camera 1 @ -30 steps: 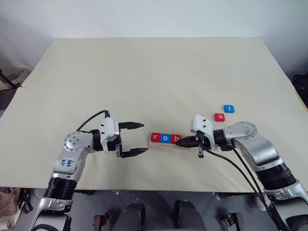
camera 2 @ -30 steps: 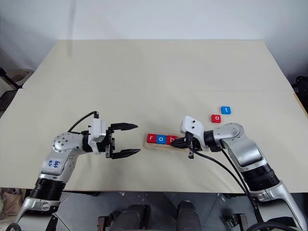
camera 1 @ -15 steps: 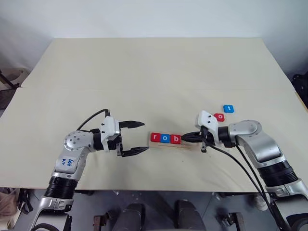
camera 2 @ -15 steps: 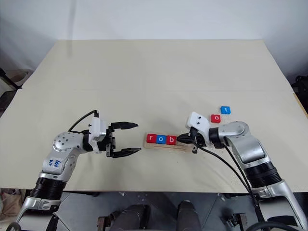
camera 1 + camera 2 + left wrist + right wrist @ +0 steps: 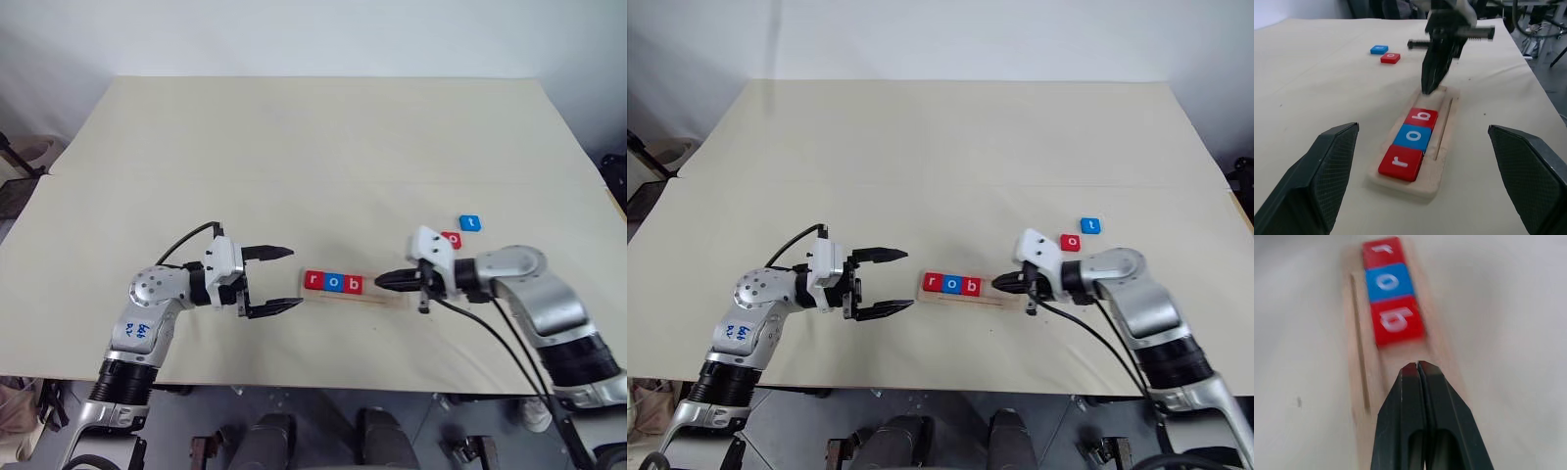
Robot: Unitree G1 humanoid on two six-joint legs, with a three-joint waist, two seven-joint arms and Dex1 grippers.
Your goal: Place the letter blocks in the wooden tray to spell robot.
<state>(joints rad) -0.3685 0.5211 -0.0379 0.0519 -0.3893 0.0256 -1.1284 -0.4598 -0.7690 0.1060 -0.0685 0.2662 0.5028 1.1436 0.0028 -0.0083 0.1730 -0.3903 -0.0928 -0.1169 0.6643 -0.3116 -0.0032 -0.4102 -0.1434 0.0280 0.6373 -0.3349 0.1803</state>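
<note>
**Three tiles in tray, two left on table**

Landmark: wooden tray (image 5: 355, 290), lying lengthwise across the table (image 5: 313, 147) between the two arms.

Tiles in tray: red r (image 5: 313, 281), blue o (image 5: 334, 283), red b (image 5: 354, 285), touching edge to edge, filling the tray's left part. Right part of tray is bare wood. Thin lengthwise groove runs along the tray's near edge, beside the tiles, clear in left wrist view.

Tiles off tray: second red o (image 5: 452, 238) and blue t (image 5: 470, 223) lie flat on table, beyond tray's right end & further from the robot. The two sit near each other, not touching; t is the farther one from tray. Red o is partly hidden behind the right wrist's white housing.

Right gripper (image 5: 382, 281): jaws fully closed, tips pressed together, holding nothing. Tips sit over tray's bare right part, just beside the b tile, pointing along the tray toward it. Can't tell if tips touch the wood.

Left gripper (image 5: 289, 279): jaws wide apart, nothing between them. Hangs just off tray's left end, pointing at it, apart from the tray and r tile.
</note>
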